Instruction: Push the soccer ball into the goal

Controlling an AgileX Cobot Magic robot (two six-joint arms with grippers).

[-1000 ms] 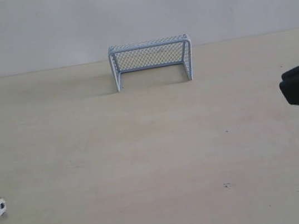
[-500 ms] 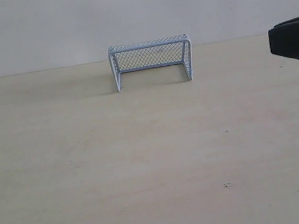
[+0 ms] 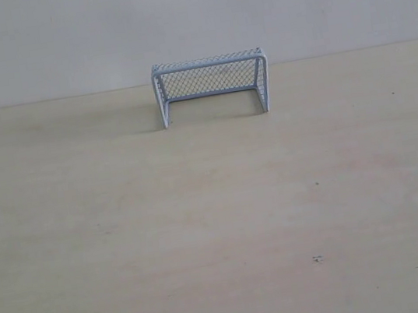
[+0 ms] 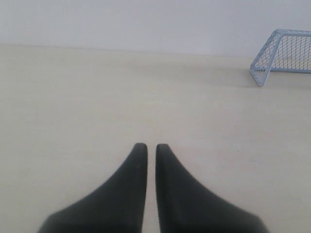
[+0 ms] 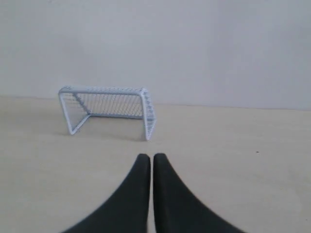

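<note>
Goal point(image 3: 211, 85), upper centre — pale blue-white frame, fine dark diamond mesh. Table point(image 3: 204, 228) pale cream wood, faint grain, a few dark specks. Wall point(image 3: 188, 18) plain off-white. Left gripper point(image 4: 147, 149) and right gripper point(image 5: 146, 159) — matte black

pale beige wood-grain table point(image 3: 88, 245), flat, matte. plain off-white wall point(image 3: 188, 18) rises behind its far edge. small dark speck point(image 3: 316, 258) on table; fainter second speck point(image 3: 316, 184) farther back.
</note>
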